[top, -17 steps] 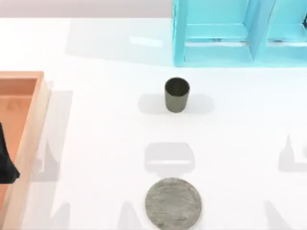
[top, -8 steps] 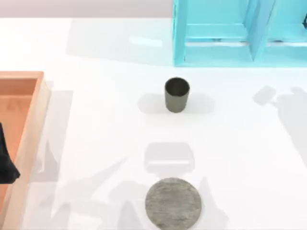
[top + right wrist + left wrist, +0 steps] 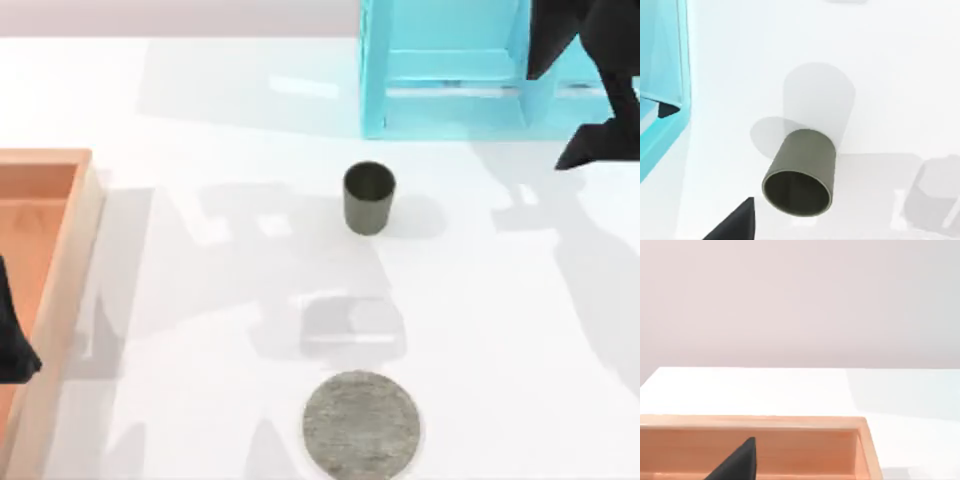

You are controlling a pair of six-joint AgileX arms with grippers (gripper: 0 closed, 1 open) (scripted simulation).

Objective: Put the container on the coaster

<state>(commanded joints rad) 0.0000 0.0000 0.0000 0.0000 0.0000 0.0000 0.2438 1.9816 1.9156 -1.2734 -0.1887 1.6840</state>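
**Cup upright mid-table, coaster bare, our right arm up at the far right**

In the top view we see the container [image 3: 369, 198] standing upright on the white table [image 3: 200, 280], a bit above frame centre, mouth open to the camera. The coaster [image 3: 361, 424] lies flat at the bottom centre of the frame, well apart from the cup, nothing on it. Our right gripper [image 3: 600, 130] shows as a dark shape at the upper right of the frame, over the turquoise shelf unit [image 3: 450, 70] and to the right of the cup, not touching it. We cannot tell whether its fingers are parted or closed. Our left gripper [image 3: 12, 335] sits parked at the left edge, over the wooden tray [image 3: 60, 260]; finger state can't be told either.

The right wrist view adds what the top view lacks: the cup's hollow dark inside [image 3: 800, 172], with one dark fingertip [image 3: 737, 222] at the lower left of the frame, beside the cup and clear of it. The left wrist view gives the tray's rim [image 3: 790, 422] and one fingertip [image 3: 740, 462] over the tray.
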